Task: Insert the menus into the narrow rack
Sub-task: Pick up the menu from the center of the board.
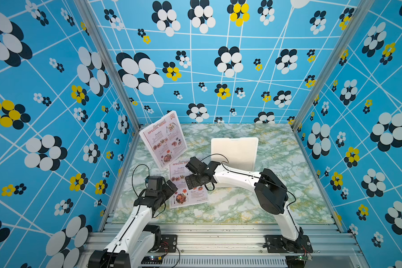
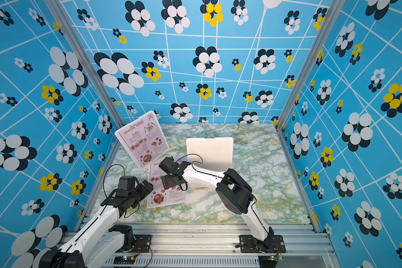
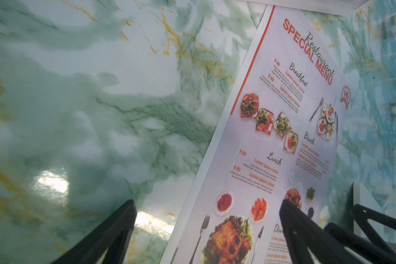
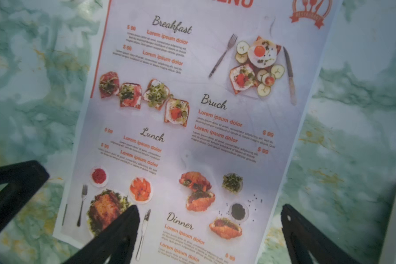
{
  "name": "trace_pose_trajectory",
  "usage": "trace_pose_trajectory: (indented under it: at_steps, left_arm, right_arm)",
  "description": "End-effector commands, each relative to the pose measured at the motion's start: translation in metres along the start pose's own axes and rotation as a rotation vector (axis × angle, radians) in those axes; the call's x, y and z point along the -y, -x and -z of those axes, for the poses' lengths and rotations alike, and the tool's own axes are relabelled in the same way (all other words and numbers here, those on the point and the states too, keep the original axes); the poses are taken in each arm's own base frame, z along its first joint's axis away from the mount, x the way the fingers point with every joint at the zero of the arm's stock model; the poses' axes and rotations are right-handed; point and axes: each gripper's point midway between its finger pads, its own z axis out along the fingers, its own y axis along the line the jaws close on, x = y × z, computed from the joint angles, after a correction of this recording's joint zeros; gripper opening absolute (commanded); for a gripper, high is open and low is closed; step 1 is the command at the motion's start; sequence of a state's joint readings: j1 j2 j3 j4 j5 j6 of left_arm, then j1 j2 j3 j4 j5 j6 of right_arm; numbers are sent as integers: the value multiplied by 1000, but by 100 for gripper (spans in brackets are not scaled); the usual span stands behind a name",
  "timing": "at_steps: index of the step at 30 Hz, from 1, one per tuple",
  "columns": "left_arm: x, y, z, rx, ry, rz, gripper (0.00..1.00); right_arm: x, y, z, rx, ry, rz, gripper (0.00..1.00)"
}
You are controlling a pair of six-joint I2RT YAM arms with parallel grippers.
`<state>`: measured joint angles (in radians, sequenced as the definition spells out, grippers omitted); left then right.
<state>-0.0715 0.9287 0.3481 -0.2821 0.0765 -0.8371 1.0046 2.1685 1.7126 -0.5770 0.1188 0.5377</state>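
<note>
One menu [image 1: 186, 197] [image 2: 165, 197] lies flat, face up, on the marble table, left of centre. It shows in the left wrist view [image 3: 284, 137] and the right wrist view [image 4: 192, 114]. A second menu [image 1: 163, 139] [image 2: 142, 139] stands tilted at the back left corner. A white upright rack [image 1: 234, 150] [image 2: 209, 149] stands behind the right arm. My left gripper [image 1: 172, 185] [image 3: 207, 205] is open over the flat menu's left edge, holding nothing. My right gripper [image 1: 192, 182] [image 4: 209, 210] is open just above the menu's lower half, empty.
The green marble table [image 1: 241, 204] is walled on three sides by blue flowered panels. An aluminium rail [image 1: 218, 234] runs along the front, carrying both arm bases. The two grippers hang close together over the flat menu. The left gripper's finger [image 4: 14, 182] shows in the right wrist view.
</note>
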Motion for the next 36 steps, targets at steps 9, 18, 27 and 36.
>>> trace_pose_trajectory:
  at_steps: [9,18,27,36]
  left_arm:
    - [48,35,-3,42,-117,-72,99]
    - [50,25,-29,-16,-131,-58,99]
    - [51,22,-38,-26,-133,-65,99]
    - [39,17,-37,-12,-112,-80,99]
  right_arm:
    - [37,-1,-27,-75,-96,-52,99]
    - [25,-1,-47,-110,-61,-74,99]
    - [-9,-11,-56,-137,9,-62,99]
    - [-18,-7,-50,-116,71,-75,94]
